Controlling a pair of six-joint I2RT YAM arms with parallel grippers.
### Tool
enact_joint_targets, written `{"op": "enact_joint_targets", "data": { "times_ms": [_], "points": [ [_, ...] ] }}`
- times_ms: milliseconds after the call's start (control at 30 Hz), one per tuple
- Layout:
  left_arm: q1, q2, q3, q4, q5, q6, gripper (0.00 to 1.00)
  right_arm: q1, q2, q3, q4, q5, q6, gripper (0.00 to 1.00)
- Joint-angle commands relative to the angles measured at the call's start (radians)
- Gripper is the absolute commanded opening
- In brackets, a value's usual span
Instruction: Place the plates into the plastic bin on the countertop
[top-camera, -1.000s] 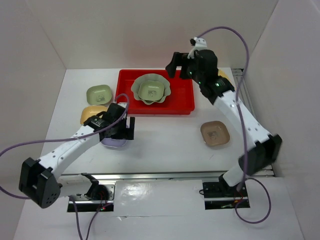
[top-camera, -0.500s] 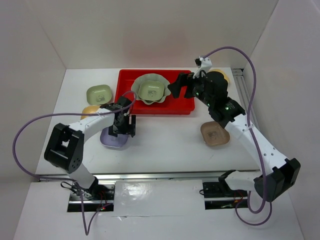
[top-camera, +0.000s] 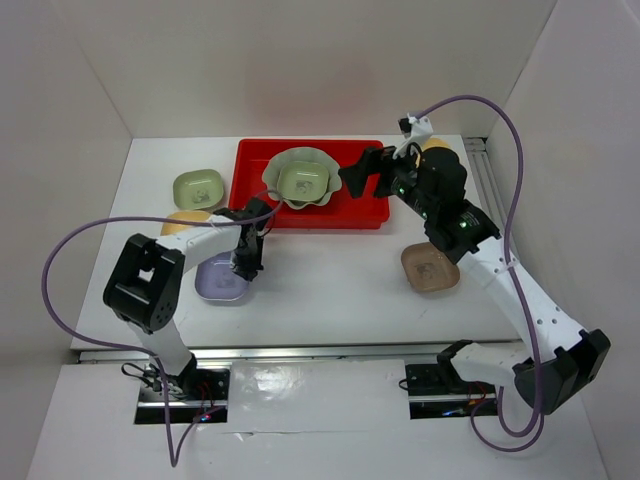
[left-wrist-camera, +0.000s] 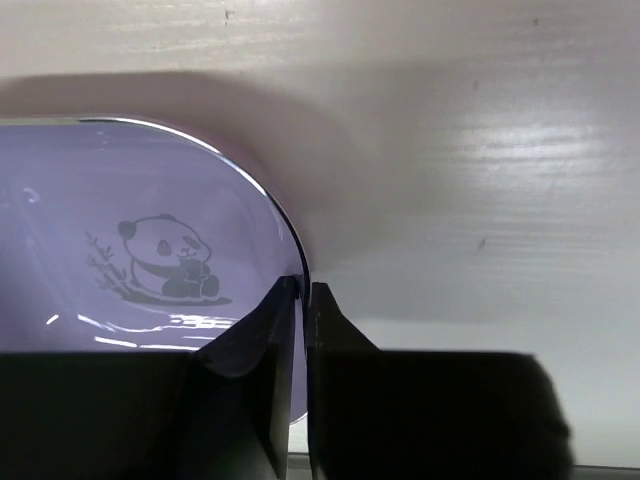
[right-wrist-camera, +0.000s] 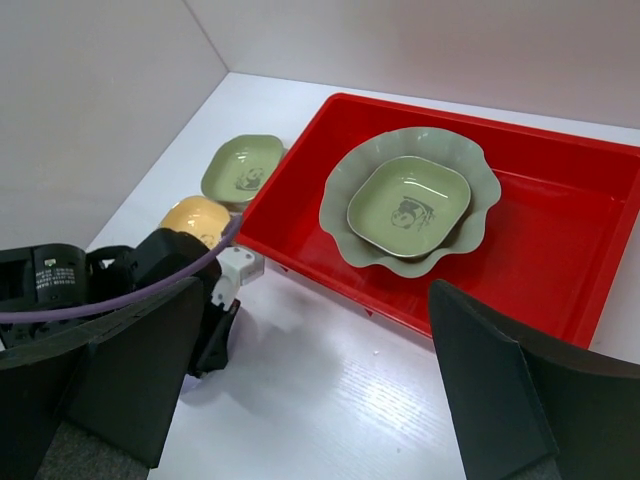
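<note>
A lavender plate (top-camera: 218, 280) with a panda print (left-wrist-camera: 120, 230) lies on the white countertop (top-camera: 330, 275), in front of the red plastic bin (top-camera: 370, 205). My left gripper (top-camera: 246, 262) (left-wrist-camera: 300, 300) is shut on its right rim, one finger inside and one outside. In the bin, a small green plate (top-camera: 302, 180) (right-wrist-camera: 410, 205) sits in a large scalloped pale green plate (top-camera: 272, 178) (right-wrist-camera: 340, 200). My right gripper (top-camera: 362, 172) (right-wrist-camera: 315, 290) hangs open and empty above the bin's right part (right-wrist-camera: 560, 260).
A green plate (top-camera: 198, 187) (right-wrist-camera: 243, 168) and a yellow plate (top-camera: 178, 222) (right-wrist-camera: 195, 218) lie left of the bin. A pinkish-tan plate (top-camera: 430, 267) lies at the right, under the right arm. A yellowish thing (top-camera: 437, 145) peeks out behind that arm. White panels wall the countertop.
My left gripper has shut on the lavender plate's right rim, and the left arm has folded in. The right gripper has drifted back toward my base over the bin, still open.
</note>
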Motion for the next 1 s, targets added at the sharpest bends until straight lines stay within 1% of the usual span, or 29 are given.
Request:
{"op": "enact_joint_targets", "data": {
  "times_ms": [0, 33, 67, 100, 167, 200, 267, 333, 367, 400, 433, 467, 533, 567, 667, 700, 767, 800, 833, 900, 933, 967],
  "points": [
    [-0.037, 0.03, -0.008, -0.036, 0.008, -0.013, 0.08, 0.007, -0.046, -0.002, 0.057, 0.002, -0.011, 1.0],
    [-0.048, 0.044, 0.006, -0.052, -0.001, -0.031, 0.0, 0.007, -0.047, -0.002, 0.057, 0.002, -0.002, 1.0],
    [-0.048, 0.044, 0.006, -0.062, -0.001, -0.047, 0.0, 0.007, -0.047, 0.007, 0.057, 0.002, -0.001, 1.0],
    [-0.08, 0.044, 0.006, -0.062, -0.015, -0.056, 0.0, 0.007, -0.047, 0.007, 0.057, 0.002, -0.001, 1.0],
    [-0.118, -0.014, 0.006, -0.094, -0.061, -0.091, 0.0, 0.007, -0.047, 0.007, 0.057, 0.002, -0.001, 1.0],
    [-0.16, -0.034, 0.006, -0.11, -0.075, -0.105, 0.0, 0.007, -0.047, 0.007, 0.048, 0.011, -0.001, 1.0],
    [-0.194, -0.079, 0.018, -0.168, -0.086, -0.152, 0.0, 0.007, -0.047, 0.018, 0.038, 0.022, -0.001, 1.0],
    [-0.241, -0.152, 0.049, -0.208, -0.086, -0.179, 0.0, 0.007, -0.047, 0.027, 0.029, 0.032, -0.011, 1.0],
    [-0.258, -0.172, 0.097, -0.231, -0.086, -0.205, 0.0, 0.007, -0.047, 0.036, 0.019, 0.032, -0.011, 1.0],
    [-0.276, -0.191, 0.131, -0.289, -0.086, -0.214, 0.0, 0.007, -0.047, 0.05, 0.018, 0.032, -0.011, 1.0],
    [-0.315, -0.214, 0.173, -0.321, -0.086, -0.214, 0.0, 0.007, -0.047, 0.059, 0.008, 0.045, -0.021, 1.0],
    [-0.338, -0.214, 0.27, -0.355, -0.118, -0.235, 0.0, 0.007, -0.047, 0.078, -0.008, 0.045, -0.021, 1.0],
    [-0.379, -0.223, 0.38, -0.448, -0.15, -0.236, 0.0, 0.007, -0.047, 0.087, -0.02, 0.057, -0.021, 1.0],
    [-0.393, -0.211, 0.491, -0.473, -0.184, -0.225, 0.0, 0.007, -0.047, 0.102, -0.032, 0.083, -0.03, 1.0],
    [-0.404, -0.168, 0.653, -0.504, -0.219, -0.171, 0.0, -0.002, -0.071, 0.125, -0.054, 0.144, -0.021, 1.0],
    [-0.395, -0.104, 0.775, -0.504, -0.234, -0.117, 0.0, -0.002, -0.08, 0.125, -0.054, 0.163, -0.021, 1.0],
    [-0.386, -0.018, 0.907, -0.504, -0.234, -0.047, 0.0, -0.002, -0.115, 0.135, -0.054, 0.187, -0.009, 1.0],
    [-0.386, 0.028, 1.035, -0.48, -0.234, 0.021, 0.0, -0.002, -0.131, 0.135, -0.054, 0.201, -0.009, 1.0],
    [-0.386, 0.124, 1.096, -0.471, -0.234, 0.048, 0.0, -0.002, -0.145, 0.135, -0.054, 0.213, -0.009, 1.0],
    [-0.355, 0.227, 1.222, -0.47, -0.256, 0.082, 0.0, -0.002, -0.194, 0.125, -0.054, 0.271, 0.0, 1.0],
    [-0.335, 0.277, 1.342, -0.47, -0.224, 0.096, 0.0, -0.002, -0.217, 0.104, -0.045, 0.295, 0.0, 1.0],
    [-0.283, 0.361, 1.392, -0.47, -0.184, 0.096, 0.0, -0.002, -0.259, 0.093, -0.044, 0.324, 0.0, 1.0]
  ]
}}
